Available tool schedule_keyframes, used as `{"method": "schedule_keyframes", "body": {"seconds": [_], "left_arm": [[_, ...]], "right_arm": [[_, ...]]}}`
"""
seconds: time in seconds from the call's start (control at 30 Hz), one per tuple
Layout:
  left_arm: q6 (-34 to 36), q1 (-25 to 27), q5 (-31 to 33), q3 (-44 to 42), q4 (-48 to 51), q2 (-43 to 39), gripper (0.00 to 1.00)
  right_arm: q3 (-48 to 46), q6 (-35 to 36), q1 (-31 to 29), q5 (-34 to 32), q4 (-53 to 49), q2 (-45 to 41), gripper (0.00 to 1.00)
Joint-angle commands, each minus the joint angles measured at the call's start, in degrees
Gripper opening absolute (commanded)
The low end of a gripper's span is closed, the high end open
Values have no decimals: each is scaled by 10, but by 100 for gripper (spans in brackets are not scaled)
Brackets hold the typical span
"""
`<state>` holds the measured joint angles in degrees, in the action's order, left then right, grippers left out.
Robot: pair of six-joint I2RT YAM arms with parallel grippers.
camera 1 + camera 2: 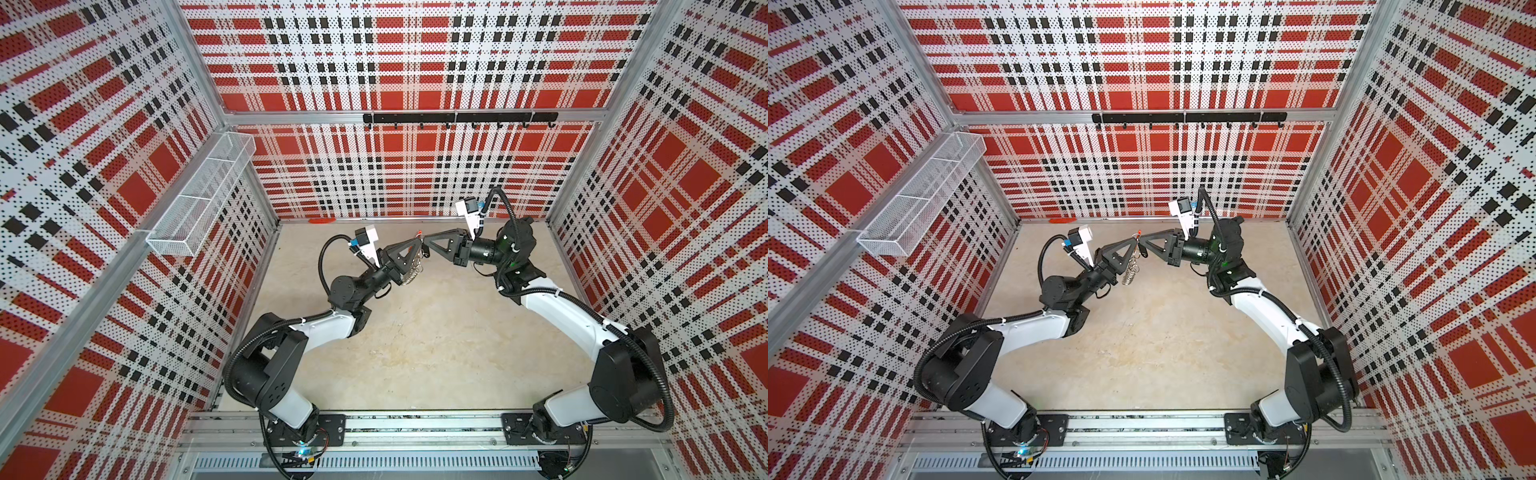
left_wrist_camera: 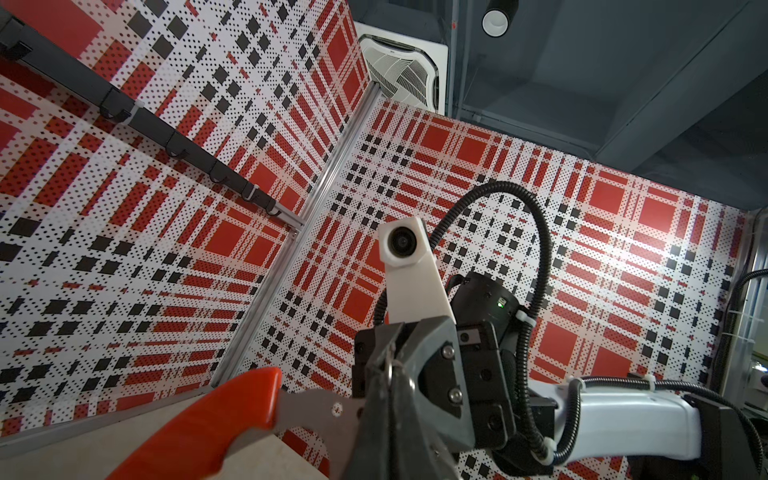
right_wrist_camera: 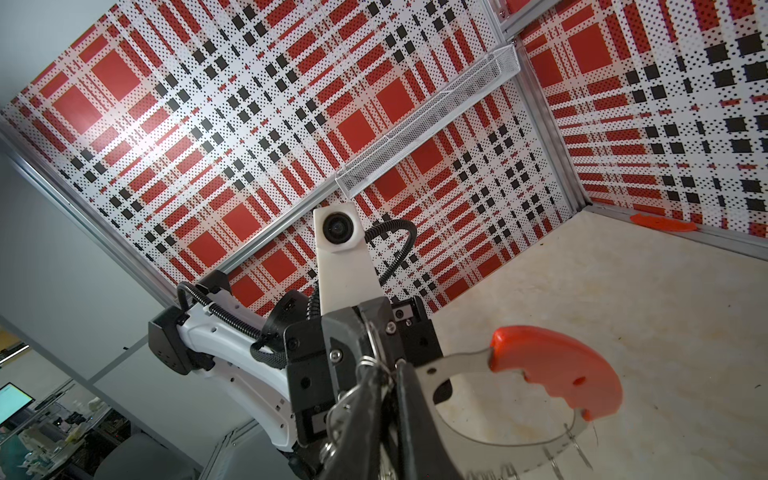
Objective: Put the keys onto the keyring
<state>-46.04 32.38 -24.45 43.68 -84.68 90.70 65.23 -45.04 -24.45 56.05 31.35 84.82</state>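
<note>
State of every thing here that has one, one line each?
left gripper: shut on the keyring.
keyring: held in the air by the left gripper, small loops dangling.
keys: hanging in the air just below the gripper tips; whether threaded is unclear.
right gripper: jaws slightly open at the keyring; what they pinch is unclear.

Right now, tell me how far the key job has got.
Done: the large grey metal hoop with the red sleeve is off the table, clamped in the left gripper. In hand: the right gripper is tip to tip with it, the small black oblong key fob hanging just below. Left: threading the fob onto the hoop; no view shows that done.
</note>
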Motion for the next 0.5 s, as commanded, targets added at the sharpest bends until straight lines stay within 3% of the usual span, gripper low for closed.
{"method": "schedule_keyframes", "body": {"seconds": [0.0, 0.1, 0.27, 0.47], "left_arm": [[6, 4, -11, 12, -9, -5, 0], [6, 3, -11, 12, -9, -8, 0], [7, -3, -12, 9, -3, -17, 0], [6, -8, -12, 7, -3, -22, 0]], "right_arm": [[25, 13, -15, 8, -1, 7, 13], [26, 28, -14, 2, -22, 1, 17], [19, 99, 0, -66, -118, -40, 17], [0, 91, 14, -39, -106, -55, 19]]}}
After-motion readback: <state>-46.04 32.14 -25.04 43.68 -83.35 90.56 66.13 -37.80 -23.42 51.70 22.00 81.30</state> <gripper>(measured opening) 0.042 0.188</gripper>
